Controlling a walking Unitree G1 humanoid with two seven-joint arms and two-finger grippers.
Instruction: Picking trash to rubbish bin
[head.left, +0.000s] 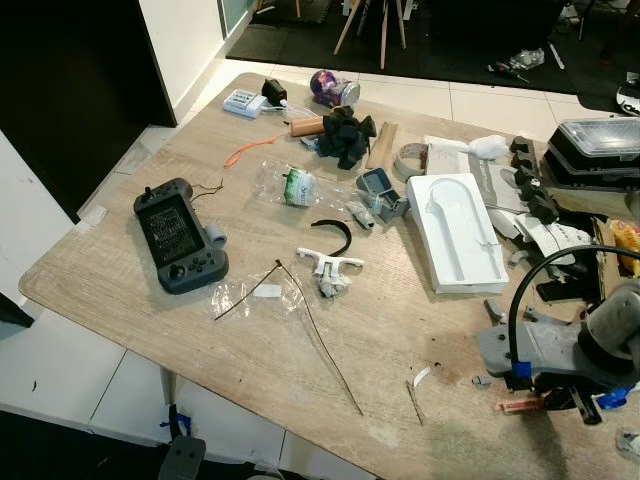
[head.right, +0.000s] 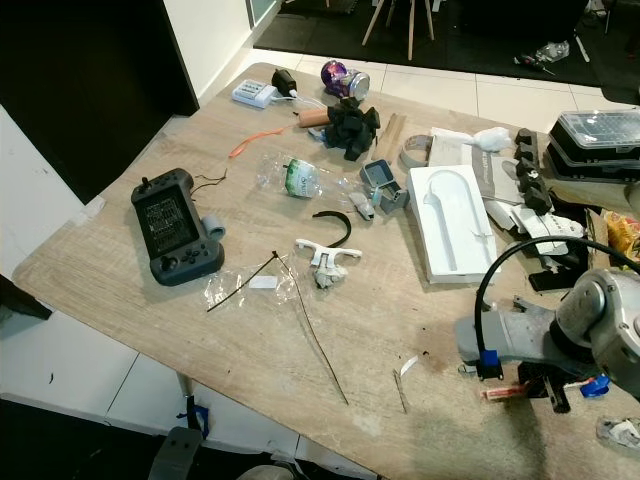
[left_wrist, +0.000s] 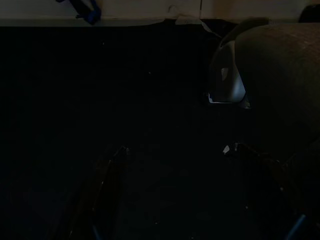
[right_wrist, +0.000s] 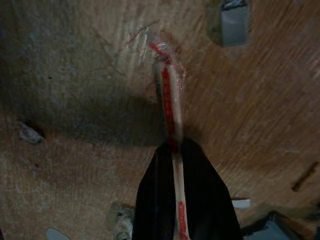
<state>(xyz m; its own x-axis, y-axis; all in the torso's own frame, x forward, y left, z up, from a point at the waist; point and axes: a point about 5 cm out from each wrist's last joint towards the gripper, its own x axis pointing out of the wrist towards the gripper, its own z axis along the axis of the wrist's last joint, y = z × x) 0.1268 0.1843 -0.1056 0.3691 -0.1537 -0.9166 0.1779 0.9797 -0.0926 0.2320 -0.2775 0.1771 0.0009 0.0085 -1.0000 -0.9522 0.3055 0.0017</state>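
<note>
Wrapper (right_wrist: 170, 107), a thin red-and-clear strip, is pinched between the two black fingers (right_wrist: 155, 200) of my right pincer (right_wrist: 177, 145), which has closed on it around its middle. About half of the strip sticks out past the fingertips, just above the worktop (head.left: 120, 260). From the head I see the same piece as a small red-and-white sliver (head.left: 520, 405) at that pincer, low over the near right corner.

Around it lies plenty more: a scrap of paper (head.left: 420, 377) and a long thin stick (head.left: 320, 330) on the bare wood near the front, a crumpled clear bag (head.left: 250, 293) further left, a white tray (head.left: 457, 232) behind, and a grey handheld console (head.left: 178, 235) well off to the left (not trash, I judge).

My left pincer (left_wrist: 175, 190) hangs in the dark below the worktop; its fingers look spread apart with nothing between them.

No bin is in sight, so I would have to turn and walk with this strip. The grip is what worries me: I hold a slick, limp wrapper by its middle, and a jolt or swing of the arm could let it slide out. The free end could also drag on the wood and snag as I lift away, tugging it loose.
</note>
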